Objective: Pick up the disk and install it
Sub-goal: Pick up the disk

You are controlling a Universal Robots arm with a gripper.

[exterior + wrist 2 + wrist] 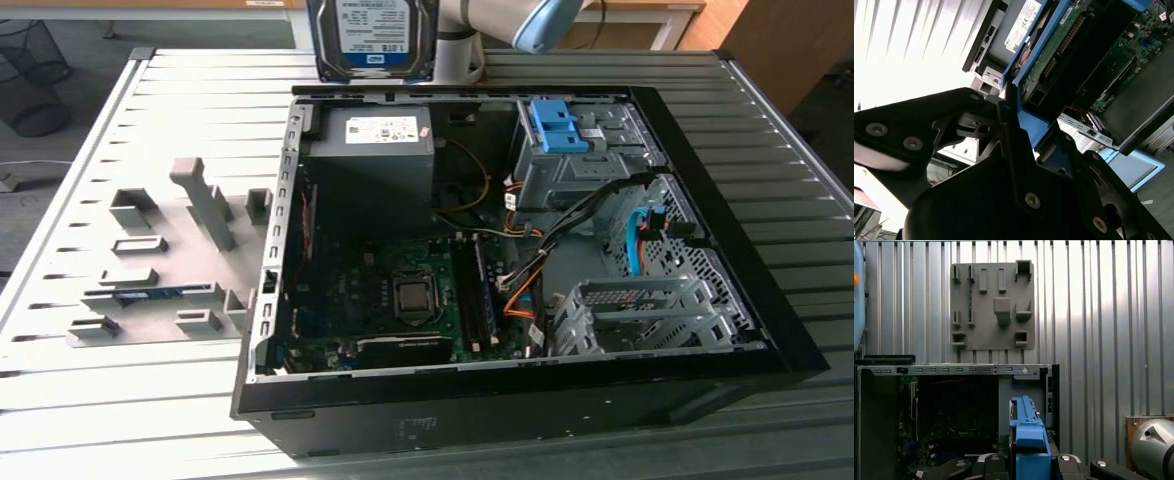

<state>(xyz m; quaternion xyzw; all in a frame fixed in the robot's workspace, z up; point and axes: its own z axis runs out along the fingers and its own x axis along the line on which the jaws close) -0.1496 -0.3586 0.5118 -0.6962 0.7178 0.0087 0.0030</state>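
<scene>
While the ribbed metal bench carries everything, the biggest thing on it is the open computer case, lying on its side with its green board and cables showing. At the exterior view's left of the case, flat on the bench, lies a gray holder plate with raised blocks and slots. Inside the case at the far end sits the dark power box with a white sticker. To the exterior view's right of it is a metal drive cage with a bare blue bracket at its top.

The disk is held up in the air at the far edge of the case, upright and clear of the power box, its white-and-blue label facing the exterior camera. In the second wrist view its green underside shows inside the blue frame.

The gripper has its black fingers drawn in narrow on that blue frame, one on each side, gripping the disk. In the first wrist view the frame's edge stands between them, over the open case.
</scene>
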